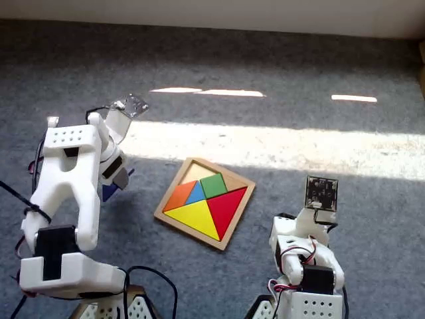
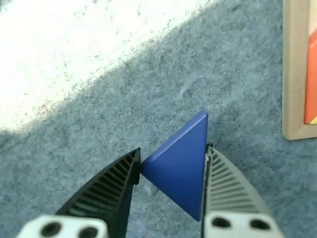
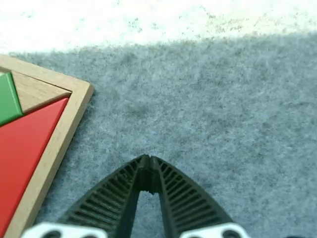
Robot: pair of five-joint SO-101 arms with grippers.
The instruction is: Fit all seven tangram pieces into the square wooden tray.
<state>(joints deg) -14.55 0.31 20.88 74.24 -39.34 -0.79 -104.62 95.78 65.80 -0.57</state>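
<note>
The square wooden tray [image 1: 189,232] lies mid-table on grey carpet. In it are a yellow triangle [image 1: 196,218], a red triangle [image 1: 226,203], a green square [image 1: 212,185], a small blue triangle [image 1: 196,194] and an orange piece [image 1: 179,196]. Pale wood shows at its far corner [image 1: 198,173]. Left of the tray, my left gripper [image 2: 173,151] is shut on a darker blue triangle [image 2: 181,166], a finger on each side. My right gripper [image 3: 148,159] is shut with nothing in it, over carpet beside the tray's rim [image 3: 64,129].
A bright band of sunlight [image 1: 279,143] crosses the carpet behind the tray. The left arm [image 1: 66,199] stands tall at the left and the right arm [image 1: 302,246] sits low at the front right. Open carpet surrounds the tray.
</note>
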